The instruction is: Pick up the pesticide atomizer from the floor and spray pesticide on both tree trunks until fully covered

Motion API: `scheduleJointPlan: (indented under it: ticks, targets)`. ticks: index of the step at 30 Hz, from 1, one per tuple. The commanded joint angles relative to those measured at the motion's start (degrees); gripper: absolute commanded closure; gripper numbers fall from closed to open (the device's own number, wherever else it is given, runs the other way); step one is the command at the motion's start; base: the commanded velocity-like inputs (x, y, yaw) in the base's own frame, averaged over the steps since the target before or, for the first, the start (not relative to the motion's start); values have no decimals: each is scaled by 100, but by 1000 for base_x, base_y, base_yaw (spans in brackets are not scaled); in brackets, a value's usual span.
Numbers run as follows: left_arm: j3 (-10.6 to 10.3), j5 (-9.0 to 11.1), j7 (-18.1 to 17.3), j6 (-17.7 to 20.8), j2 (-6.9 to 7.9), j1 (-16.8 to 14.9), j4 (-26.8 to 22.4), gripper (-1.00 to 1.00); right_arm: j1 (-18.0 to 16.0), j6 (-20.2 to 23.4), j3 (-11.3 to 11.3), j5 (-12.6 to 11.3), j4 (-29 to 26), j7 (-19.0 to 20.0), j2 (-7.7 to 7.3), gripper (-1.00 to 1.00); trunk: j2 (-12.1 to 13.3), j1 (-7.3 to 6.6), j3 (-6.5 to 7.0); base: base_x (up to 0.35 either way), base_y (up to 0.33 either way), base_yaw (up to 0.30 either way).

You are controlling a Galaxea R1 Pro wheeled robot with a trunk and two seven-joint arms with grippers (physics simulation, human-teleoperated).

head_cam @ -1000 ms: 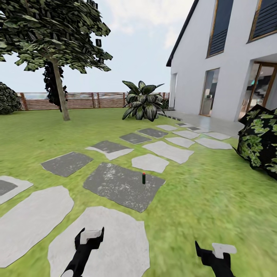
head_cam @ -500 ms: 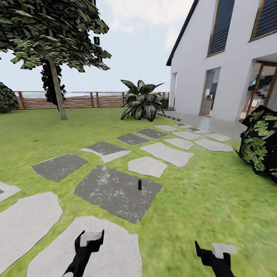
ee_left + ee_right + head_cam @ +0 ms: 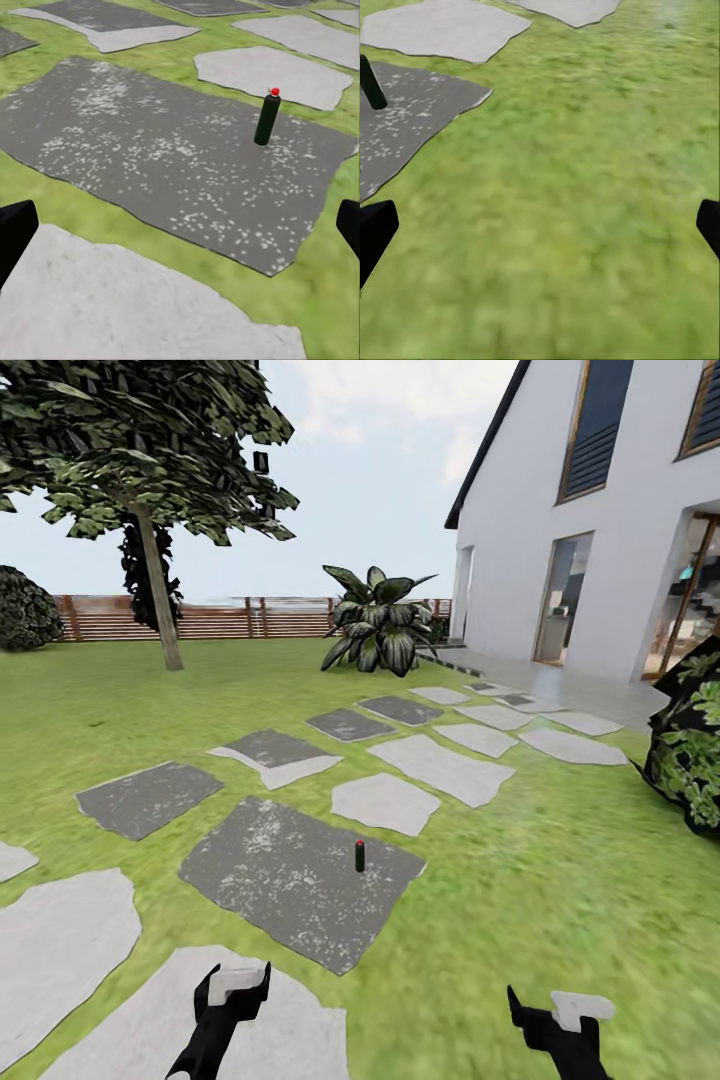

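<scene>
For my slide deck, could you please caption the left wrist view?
Pesticide atomizer standing upright on a dark speckled paving stone, seen ahead between the open left gripper's fingertips.

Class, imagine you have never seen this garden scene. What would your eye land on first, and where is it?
Probably the white house filling the right side, and the leafy tree at the far left before the wooden fence. Next come the stepping stones crossing the lawn, where a small dark atomizer with a red tip stands upright on the big dark slab, ahead of the two grippers.
</scene>
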Motion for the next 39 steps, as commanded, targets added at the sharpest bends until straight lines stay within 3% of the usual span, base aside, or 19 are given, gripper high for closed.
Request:
scheduleJointPlan:
  ticks: [1,22,39]
  targets:
    - [0,20,0,-16,-2,-4,3,-100,-1,-4,-6,-9,-1,15,0,-100,-2,2,-6,291,-171,248]
    - [-3,18,-4,-59,-2,-4,4,-100,-1,-4,-2,-9,-2,15,0,-100,-2,2,-6,211,-228,273]
    - [-1,19,-2,-60,-2,-4,4,-100,-1,-4,-1,-1,-12,15,0,-100,-2,2,-6,7,-304,21]
